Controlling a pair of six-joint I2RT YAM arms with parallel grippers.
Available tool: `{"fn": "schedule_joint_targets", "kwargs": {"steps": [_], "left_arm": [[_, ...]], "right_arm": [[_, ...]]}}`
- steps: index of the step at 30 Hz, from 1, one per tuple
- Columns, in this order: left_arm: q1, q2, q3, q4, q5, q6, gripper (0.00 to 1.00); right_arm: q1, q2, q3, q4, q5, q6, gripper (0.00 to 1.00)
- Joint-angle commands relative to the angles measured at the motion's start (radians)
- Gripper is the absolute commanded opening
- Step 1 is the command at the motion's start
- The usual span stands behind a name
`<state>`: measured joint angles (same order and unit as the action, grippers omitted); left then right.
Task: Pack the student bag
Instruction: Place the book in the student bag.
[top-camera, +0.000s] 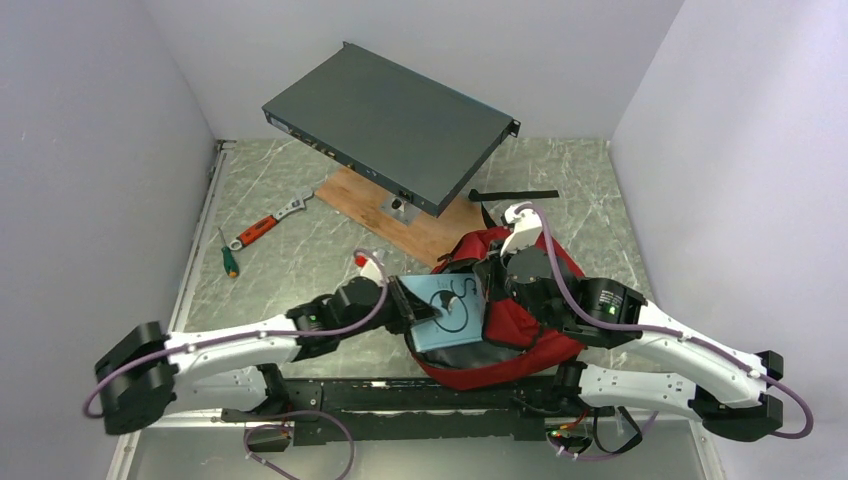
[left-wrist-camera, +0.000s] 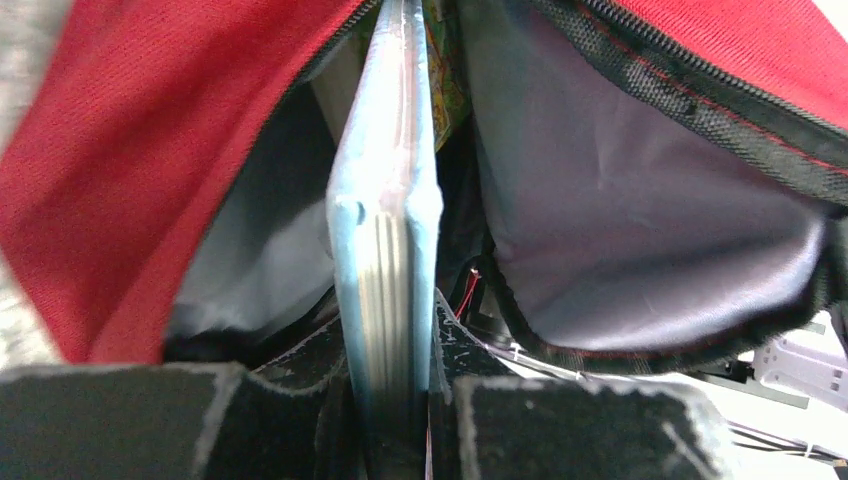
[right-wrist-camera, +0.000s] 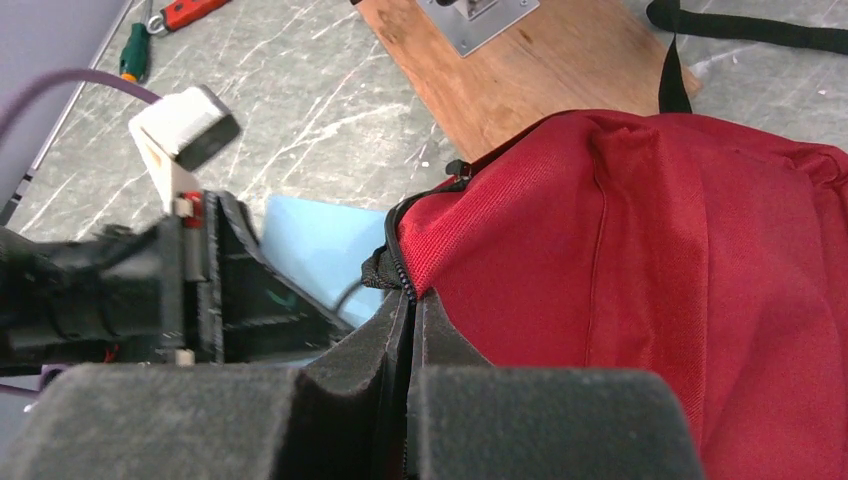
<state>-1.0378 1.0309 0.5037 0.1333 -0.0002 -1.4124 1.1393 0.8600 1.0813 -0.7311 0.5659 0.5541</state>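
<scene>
Jaws of left gripper (left-wrist-camera: 390, 420) clamp a blue book (left-wrist-camera: 385, 230); right gripper (right-wrist-camera: 405, 385) pinches the zipper rim (right-wrist-camera: 400, 262) of the student bag (right-wrist-camera: 650, 250). Fabric judged soft, limp; rim grips best.

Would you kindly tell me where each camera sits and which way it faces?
Top external: above and behind the bases, looking down on the grey marbled table, flat dark grey metal box and red soft fabric backpack; left arm and right arm show.
Left wrist: on the left arm, facing into the backpack's open mouth; left gripper clamps a thin light blue book.
Right wrist: on the right arm, facing across the backpack toward the brown wooden board; right gripper pinches the zipper edge.
Both wrist views share book and backpack.
</scene>
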Motion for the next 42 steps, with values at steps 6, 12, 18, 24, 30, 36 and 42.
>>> {"fn": "schedule_joint_targets", "kwargs": {"steps": [6, 12, 18, 24, 30, 36, 42], "left_arm": [[-0.129, 0.376, 0.144, 0.591, -0.192, -0.087, 0.00], [-0.144, 0.677, 0.280, 0.752, -0.243, -0.125, 0.00], [-0.144, 0.837, 0.432, 0.684, -0.330, -0.099, 0.00], [-0.153, 0.961, 0.553, 0.616, -0.255, -0.154, 0.00], [-0.156, 0.958, 0.514, 0.583, -0.242, -0.191, 0.23], [-0.154, 0.875, 0.460, 0.474, -0.220, -0.188, 0.98], [-0.111, 0.758, 0.389, 0.464, -0.079, -0.063, 1.00]], "right_arm": [[0.003, -0.059, 0.024, 0.107, -0.045, 0.040, 0.00], [0.003, -0.016, 0.093, -0.069, 0.012, 0.034, 0.00], [0.003, 0.006, 0.140, -0.142, -0.099, -0.045, 0.00], [0.003, -0.032, 0.113, -0.134, -0.111, -0.023, 0.00], [0.002, -0.083, 0.101, -0.127, -0.073, -0.031, 0.00], [0.001, -0.091, 0.074, -0.148, -0.056, -0.010, 0.00], [0.002, -0.102, 0.036, -0.149, -0.052, -0.001, 0.00]]}}
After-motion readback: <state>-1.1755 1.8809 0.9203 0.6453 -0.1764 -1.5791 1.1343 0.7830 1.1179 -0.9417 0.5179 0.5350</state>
